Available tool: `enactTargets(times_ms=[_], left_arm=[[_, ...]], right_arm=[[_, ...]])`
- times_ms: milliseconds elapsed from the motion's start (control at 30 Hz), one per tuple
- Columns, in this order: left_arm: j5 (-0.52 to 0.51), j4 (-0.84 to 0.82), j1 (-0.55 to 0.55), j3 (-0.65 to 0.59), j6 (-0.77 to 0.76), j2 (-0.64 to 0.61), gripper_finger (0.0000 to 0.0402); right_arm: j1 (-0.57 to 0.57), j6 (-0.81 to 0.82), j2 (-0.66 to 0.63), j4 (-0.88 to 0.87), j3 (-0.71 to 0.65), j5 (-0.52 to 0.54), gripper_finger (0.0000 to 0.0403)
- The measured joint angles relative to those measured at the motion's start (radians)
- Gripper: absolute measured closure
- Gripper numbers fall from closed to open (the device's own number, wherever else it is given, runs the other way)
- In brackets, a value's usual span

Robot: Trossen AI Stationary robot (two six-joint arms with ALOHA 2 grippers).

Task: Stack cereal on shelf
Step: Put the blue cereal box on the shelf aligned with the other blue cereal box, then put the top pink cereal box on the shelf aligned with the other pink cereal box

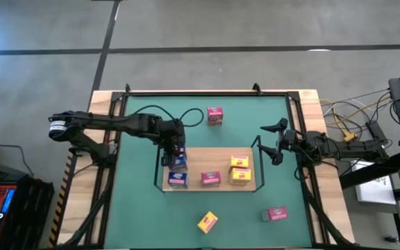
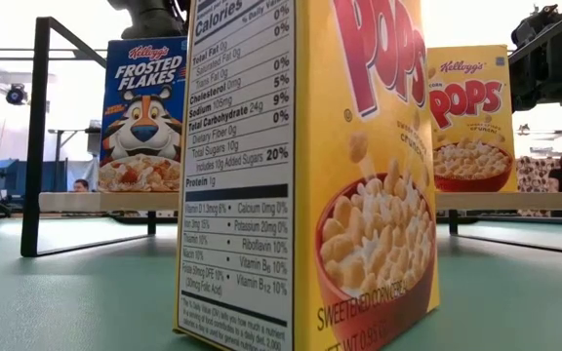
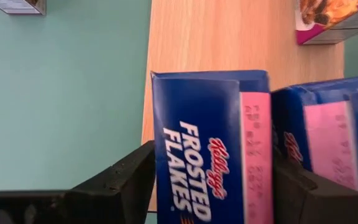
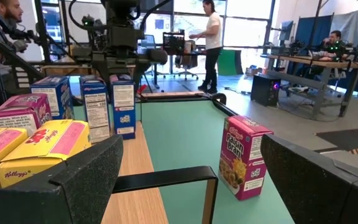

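Left pincer [image 1: 175, 154] lowered mid-table, fingers parted — right pincer [image 1: 269, 144] wide, waiting.

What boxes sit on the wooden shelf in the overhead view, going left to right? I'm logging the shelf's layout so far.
Blue cereal boxes under the left gripper → pink box → yellow boxes, all on the shelf.
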Motion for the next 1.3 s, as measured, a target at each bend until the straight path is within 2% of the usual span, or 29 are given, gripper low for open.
enactTargets(times_ms=[500,800,1067,1300], left_arm=[[0.01,-0.013,0.0,0.0,0.0,-0.072,0.0154],[0.006,-0.023,0.0,0.0,0.003,-0.166,0.0151],[-0.034,-0.026,0.0,0.0,0.026,-0.256,0.0151],[-0.14,-0.119,0.0,0.001,0.037,-0.347,0.0161]], right_arm=[[0.0,0.0,0.0,0.0,0.0,0.0,0.0033],[0.0,0.0,0.0,0.0,0.0,0.0,0.0033],[0.0,0.0,0.0,0.0,0.0,0.0,0.0033],[0.0,0.0,0.0,0.0,0.0,0.0,0.0033]])
